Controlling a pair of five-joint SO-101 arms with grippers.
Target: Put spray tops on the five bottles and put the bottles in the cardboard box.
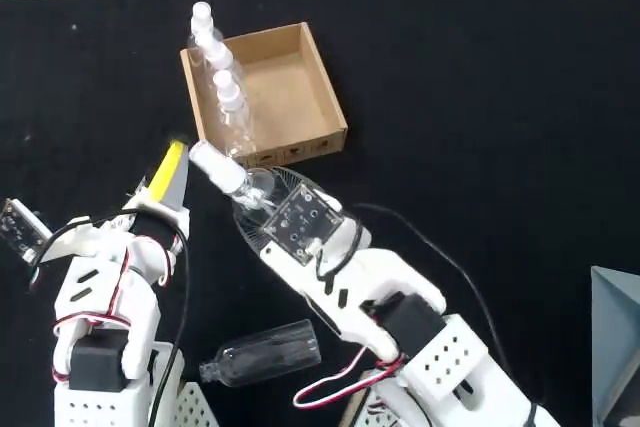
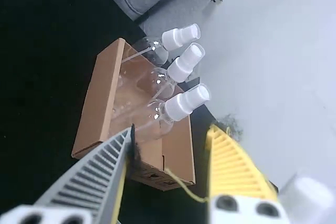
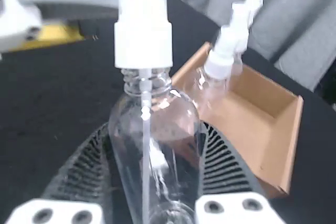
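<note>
My right gripper (image 1: 258, 205) is shut on a clear bottle (image 1: 255, 192), tilted toward the near left corner of the cardboard box (image 1: 300, 97). In the right wrist view the bottle (image 3: 152, 145) sits between the ribbed fingers (image 3: 86, 166), and a white spray top (image 3: 143, 24) rests on its neck with threads showing below it. My left gripper (image 1: 168, 175) stands open just left of that top; its grey and yellow fingers (image 2: 231, 171) frame the box (image 2: 102, 103). Three capped bottles (image 1: 222, 77) stand along the box's left wall. A capless bottle (image 1: 262, 352) lies between the arm bases.
The box's right half (image 1: 290, 87) is bare cardboard. A grey-blue object (image 1: 615, 337) sits at the right edge of the black table (image 1: 480, 97). A cable (image 1: 440, 257) trails from the right arm across the table.
</note>
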